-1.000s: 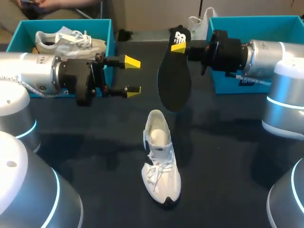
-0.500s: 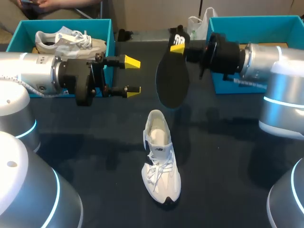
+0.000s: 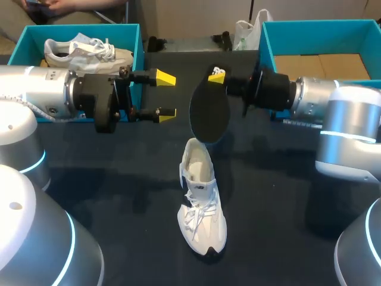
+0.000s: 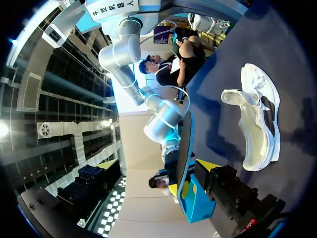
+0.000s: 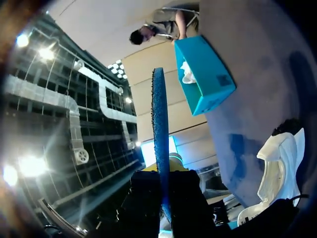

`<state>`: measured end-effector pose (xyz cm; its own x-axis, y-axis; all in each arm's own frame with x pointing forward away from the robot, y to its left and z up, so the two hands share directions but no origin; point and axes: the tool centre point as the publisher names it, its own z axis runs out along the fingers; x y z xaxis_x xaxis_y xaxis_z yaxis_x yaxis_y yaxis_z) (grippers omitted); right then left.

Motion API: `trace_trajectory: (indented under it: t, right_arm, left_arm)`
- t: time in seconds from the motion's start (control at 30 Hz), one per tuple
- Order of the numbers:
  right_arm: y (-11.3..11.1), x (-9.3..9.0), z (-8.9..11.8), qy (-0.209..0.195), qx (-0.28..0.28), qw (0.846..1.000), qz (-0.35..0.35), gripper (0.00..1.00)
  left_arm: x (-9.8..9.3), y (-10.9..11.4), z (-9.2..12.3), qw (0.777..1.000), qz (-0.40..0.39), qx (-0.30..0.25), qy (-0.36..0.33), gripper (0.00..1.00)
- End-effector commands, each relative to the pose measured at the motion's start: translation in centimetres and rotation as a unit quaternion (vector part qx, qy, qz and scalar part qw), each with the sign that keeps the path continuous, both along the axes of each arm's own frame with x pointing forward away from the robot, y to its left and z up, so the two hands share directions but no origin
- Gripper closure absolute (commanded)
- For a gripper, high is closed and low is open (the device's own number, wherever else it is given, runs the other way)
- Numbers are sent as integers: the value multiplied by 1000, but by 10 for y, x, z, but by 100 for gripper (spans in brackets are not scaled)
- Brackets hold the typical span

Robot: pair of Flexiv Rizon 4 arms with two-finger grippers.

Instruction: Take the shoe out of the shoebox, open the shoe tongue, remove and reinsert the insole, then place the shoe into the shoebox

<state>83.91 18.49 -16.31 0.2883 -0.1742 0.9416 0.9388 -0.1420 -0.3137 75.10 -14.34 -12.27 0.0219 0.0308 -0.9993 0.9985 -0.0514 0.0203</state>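
Observation:
A white shoe (image 3: 200, 202) lies on the dark table, heel opening toward the far side. Just above its heel hangs the black insole (image 3: 208, 116), tilted toe-down, with my right gripper (image 3: 217, 75) shut on its heel end. In the right wrist view the insole (image 5: 159, 134) runs edge-on out from between the fingers, and the shoe (image 5: 280, 168) lies beside it. My left gripper (image 3: 166, 95) stands open and holds nothing, level with the insole and to its left. The left wrist view shows the shoe (image 4: 257, 119) and the insole (image 4: 185, 144) edge-on.
A teal shoebox (image 3: 138, 47) at the back left holds a second white shoe (image 3: 89, 50). Another teal shoebox (image 3: 265, 42) stands at the back right, behind my right arm. A white bag (image 3: 244, 33) sits at the far edge between them.
My right arm has carried the insole down and toward the near left, so its toe now hangs just over the shoe's heel. The left arm and the shoe have not moved.

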Motion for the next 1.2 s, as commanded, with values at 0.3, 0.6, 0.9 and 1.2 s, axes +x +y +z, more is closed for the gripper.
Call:
trace_trajectory:
  t: [0.3, 0.6, 0.9, 1.2]
  right_arm:
    - [-4, -7, 1, 32, -2, 999, 0, 100]
    - [-4, -7, 1, 32, -2, 999, 0, 100]
    - [-4, -7, 1, 32, -2, 999, 0, 100]
    - [-4, -7, 1, 32, -2, 999, 0, 100]
  left_arm:
    - [6, -2, -15, 1000, 0, 6, -8, 0]
    - [14, -21, -30, 1000, 4, -2, 8, 0]
    - [21, -37, -35, 1000, 7, -2, 4, 0]
    - [23, -51, -36, 1000, 12, -1, -5, 11]
